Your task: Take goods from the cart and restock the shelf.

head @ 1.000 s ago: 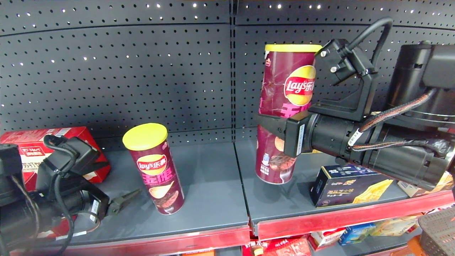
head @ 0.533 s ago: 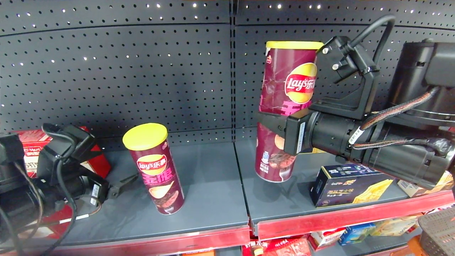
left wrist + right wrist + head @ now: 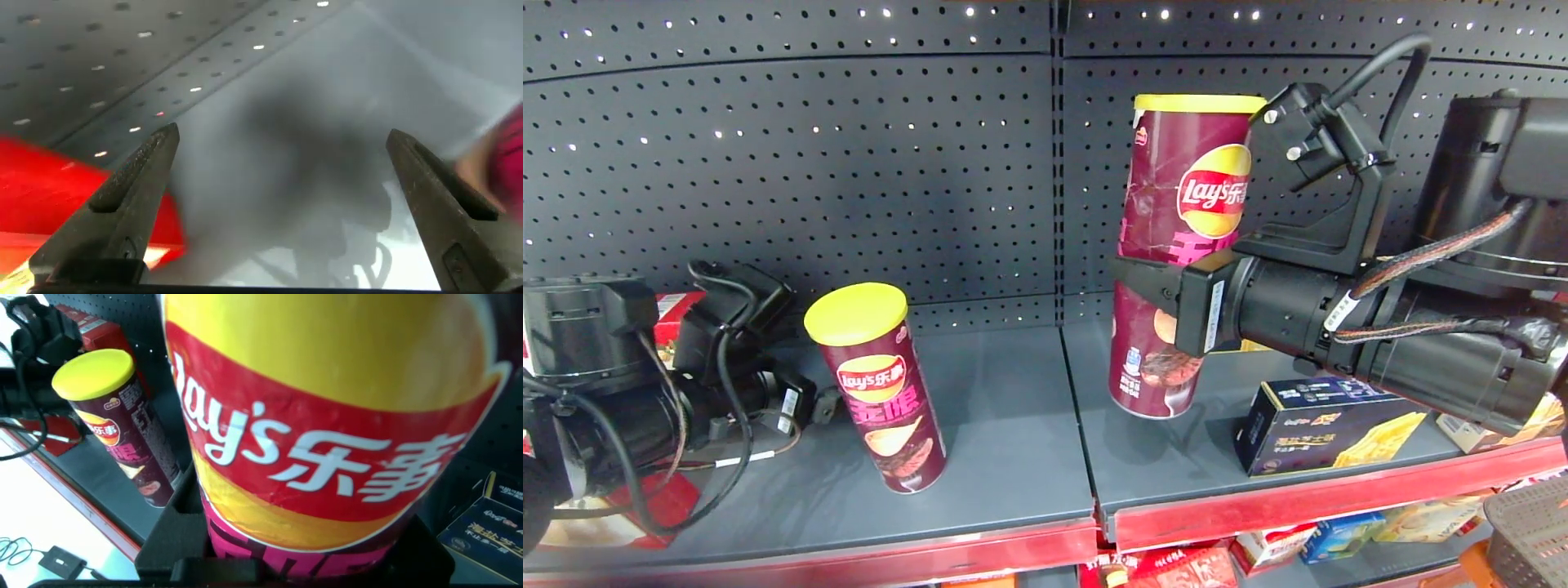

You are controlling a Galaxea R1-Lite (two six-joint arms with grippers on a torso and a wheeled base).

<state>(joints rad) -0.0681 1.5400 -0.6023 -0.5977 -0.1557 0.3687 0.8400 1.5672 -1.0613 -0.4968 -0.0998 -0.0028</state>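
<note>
A maroon chip can with a yellow lid [image 3: 1180, 245] is held slightly tilted over the right half of the grey shelf [image 3: 1013, 441], its base just above the board. My right gripper [image 3: 1156, 290] is shut on its middle. In the right wrist view this can [image 3: 327, 433] is very close. A second, identical can [image 3: 882, 392] stands upright on the left half, also seen in the right wrist view [image 3: 114, 408]. My left gripper [image 3: 827, 403] sits low just left of that standing can. Its fingers are open [image 3: 283, 135] over bare shelf.
A red box [image 3: 670, 306] lies behind the left arm against the pegboard. A dark blue box [image 3: 1315, 425] lies right of the held can near the red front edge. Packaged goods [image 3: 1258, 543] fill the shelf below, with a grey basket [image 3: 1531, 531] at the lower right.
My left arm has swung up and to the right, bringing its gripper close to the standing can. The right arm raised its can slightly, then stayed still.
</note>
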